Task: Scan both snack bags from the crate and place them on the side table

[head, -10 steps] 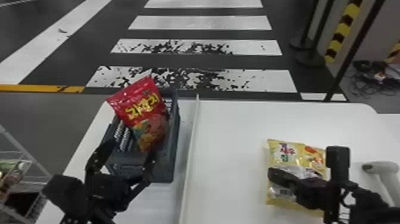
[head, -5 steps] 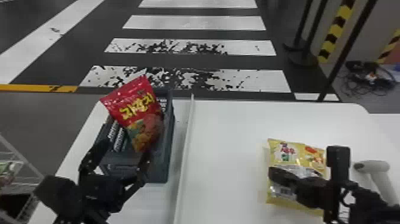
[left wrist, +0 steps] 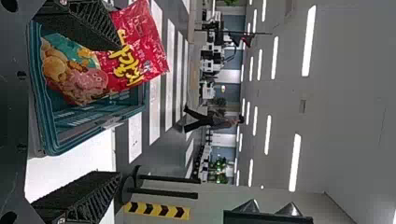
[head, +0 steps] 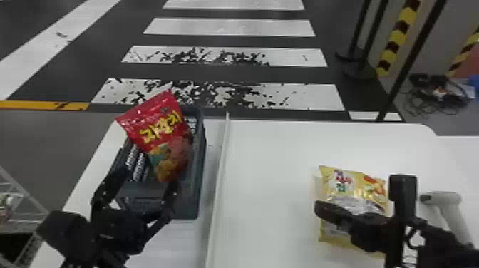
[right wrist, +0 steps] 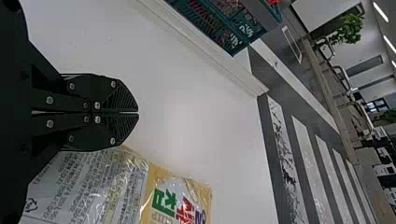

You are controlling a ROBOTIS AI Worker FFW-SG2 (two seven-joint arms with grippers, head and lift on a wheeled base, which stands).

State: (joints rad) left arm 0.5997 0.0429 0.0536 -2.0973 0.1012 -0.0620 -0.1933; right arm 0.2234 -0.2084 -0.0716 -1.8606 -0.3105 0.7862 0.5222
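My left gripper (head: 148,176) stands open at the near side of the dark crate (head: 199,171), one finger at each side of its near end. The red snack bag (head: 156,128) leans upright in that crate, sticking out over its far left part. In the left wrist view the gripper (left wrist: 114,116) has its fingers apart, one overlapping the red bag (left wrist: 135,42). The yellow snack bag (head: 353,185) lies flat on the white table at the right. Over its near part is my right gripper (head: 320,210); in the right wrist view that gripper (right wrist: 135,113) is shut with nothing between its fingers, beside the yellow bag (right wrist: 177,196).
A white scanner (head: 442,199) stands right of the yellow bag, close to my right arm. A raised white strip (head: 219,178) runs along the table (head: 271,153) between crate and yellow bag. Wire shelving (head: 21,199) is at the far left.
The view has shifted slightly, with crate, red bag and left gripper appearing a little further left. My left gripper remains open by the crate; the right arm is starting to move.
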